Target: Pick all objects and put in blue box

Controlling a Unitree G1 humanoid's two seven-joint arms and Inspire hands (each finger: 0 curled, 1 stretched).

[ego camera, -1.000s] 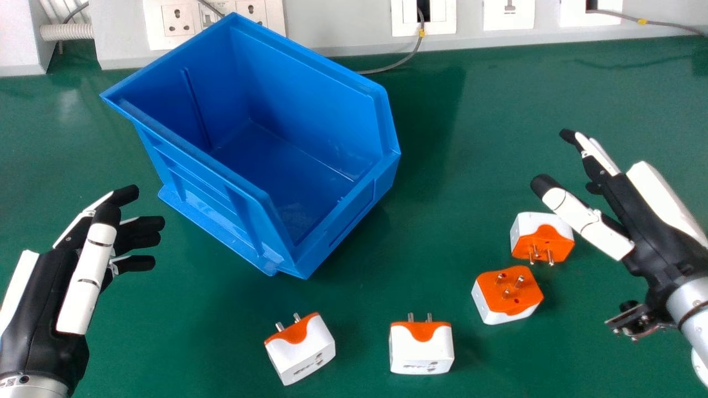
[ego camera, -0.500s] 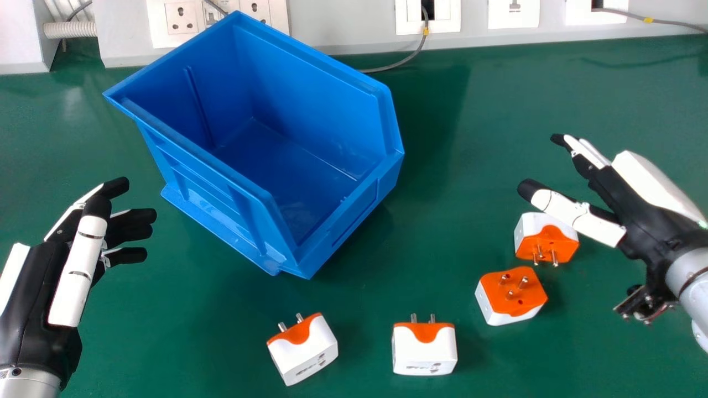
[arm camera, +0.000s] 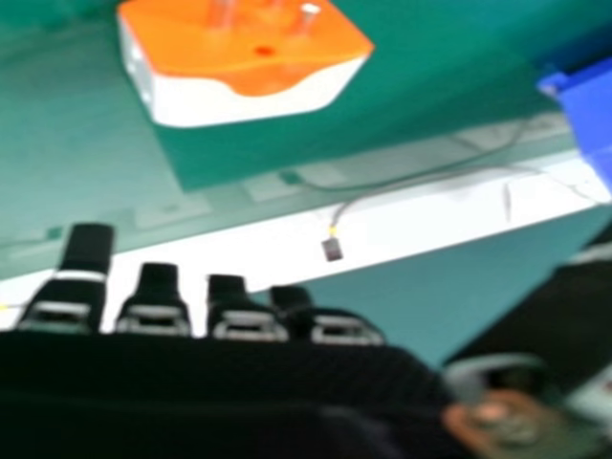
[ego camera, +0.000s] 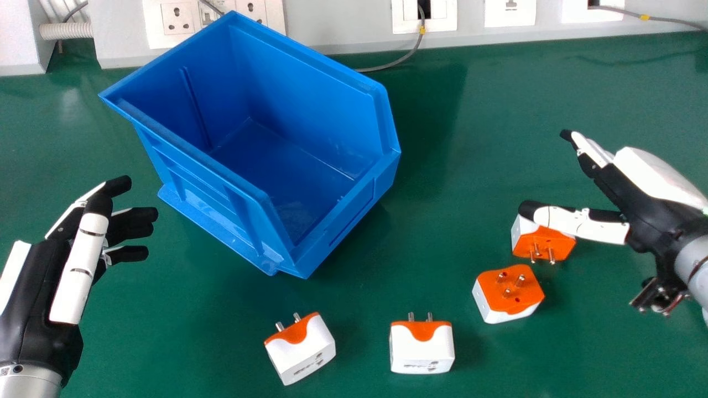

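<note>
White and orange, a plug (ego camera: 301, 349) lies on the green table (ego camera: 193, 342), on the robot's side of the blue box (ego camera: 238, 171), with a second plug (ego camera: 422, 351) farther right of the box's near corner. The left hand (ego camera: 38, 298), at the box's left, has its fingers relaxed and open, holding nothing; it has drawn back slightly from the box over the last second. Right of the box sits a third plug (ego camera: 509, 293), and just beyond it a fourth plug (ego camera: 545, 243). The right hand (ego camera: 658, 215), well to the box's right, has straight, open fingers and no load. Its thumb (ego camera: 586, 225) has just swung down, away from the fingers, and now crosses the fourth plug in the head view, likely widening the grip for a first pick. Contact cannot be told. All four plugs remain outside the box.
</note>
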